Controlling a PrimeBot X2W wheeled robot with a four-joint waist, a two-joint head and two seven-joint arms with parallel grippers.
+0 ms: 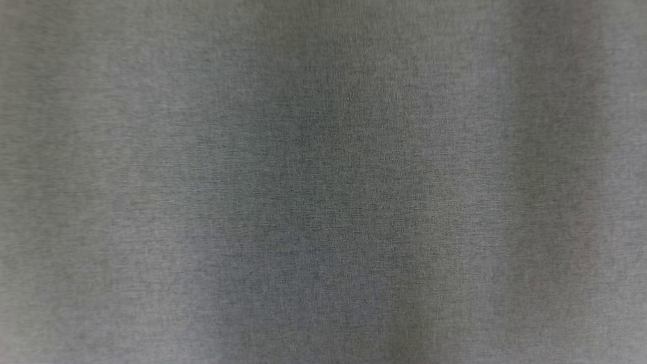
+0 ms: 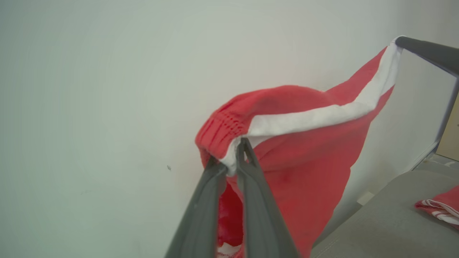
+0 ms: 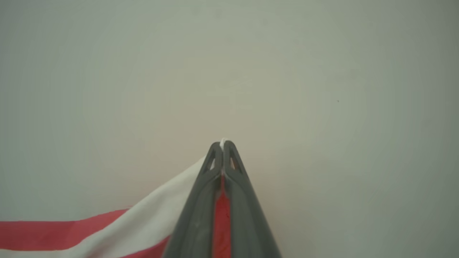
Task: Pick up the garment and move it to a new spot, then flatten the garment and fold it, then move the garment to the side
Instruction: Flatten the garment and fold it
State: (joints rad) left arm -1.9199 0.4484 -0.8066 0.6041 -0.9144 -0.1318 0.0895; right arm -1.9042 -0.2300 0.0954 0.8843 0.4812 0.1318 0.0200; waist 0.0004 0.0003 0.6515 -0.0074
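Observation:
The garment (image 2: 304, 150) is red cloth with a white stripe and a ribbed band, and it hangs in the air before a pale wall. My left gripper (image 2: 229, 152) is shut on its ribbed edge where the white stripe begins. At the upper right of the left wrist view, my right gripper (image 2: 401, 41) pinches the far end of the stripe, so the cloth is stretched between the two. In the right wrist view the right gripper (image 3: 223, 144) is shut on the garment (image 3: 107, 229), with red cloth between its fingers and a white tip poking out.
A grey padded surface (image 2: 387, 222) lies below at the lower right, with a red piece with white stripes (image 2: 439, 206) on it; I cannot tell whether it belongs to the same garment. In the head view, a blurred grey woven surface (image 1: 323, 182) is close to the camera.

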